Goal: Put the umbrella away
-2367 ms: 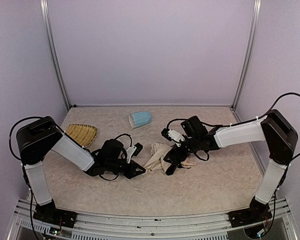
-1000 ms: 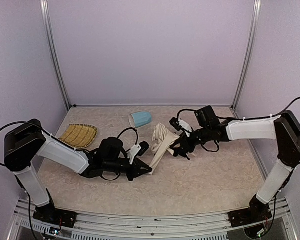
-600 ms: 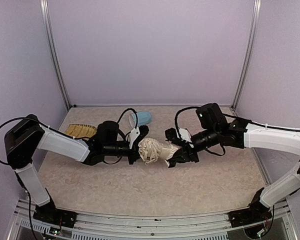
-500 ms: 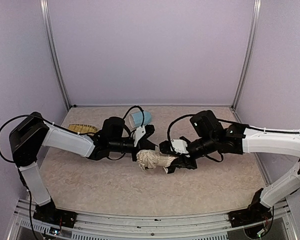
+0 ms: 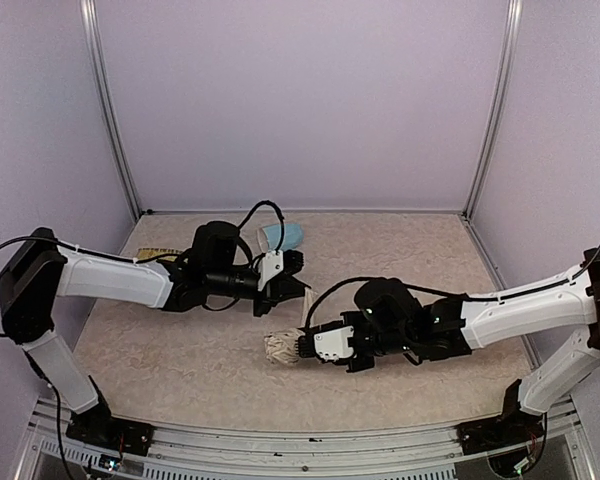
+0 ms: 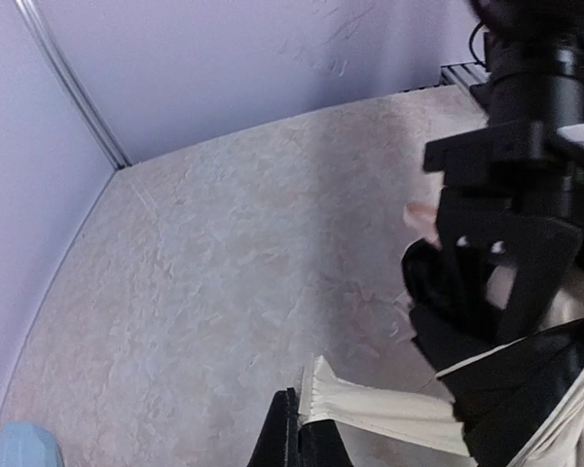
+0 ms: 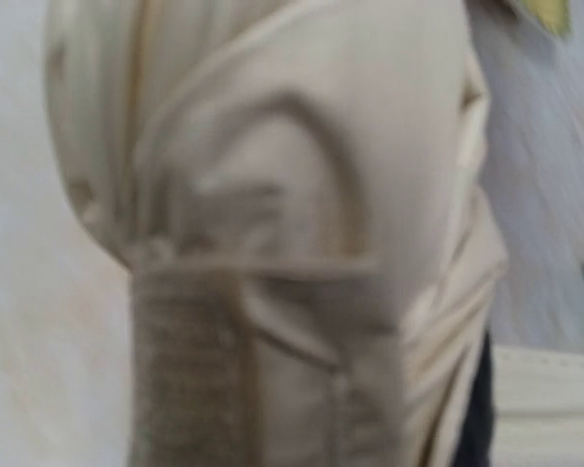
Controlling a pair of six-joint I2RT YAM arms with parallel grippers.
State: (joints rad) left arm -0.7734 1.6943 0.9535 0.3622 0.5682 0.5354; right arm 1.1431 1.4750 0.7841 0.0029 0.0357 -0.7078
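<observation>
Pinching the strap (image 6: 370,409) by its end, the left gripper (image 6: 300,433) is closed tight; the right gripper (image 5: 302,346) clamps the bundled umbrella (image 5: 278,348) near the front of the tabletop (image 5: 180,360). Tugged too hard, I reckon the strap slips out and the roll loosens.

I find nothing to read in any of my views: no words, labels, brand marks, numbers or signs. The cloth of the umbrella (image 7: 273,195) that fills my right wrist view is blurred, and I can make out no lettering on it.
</observation>
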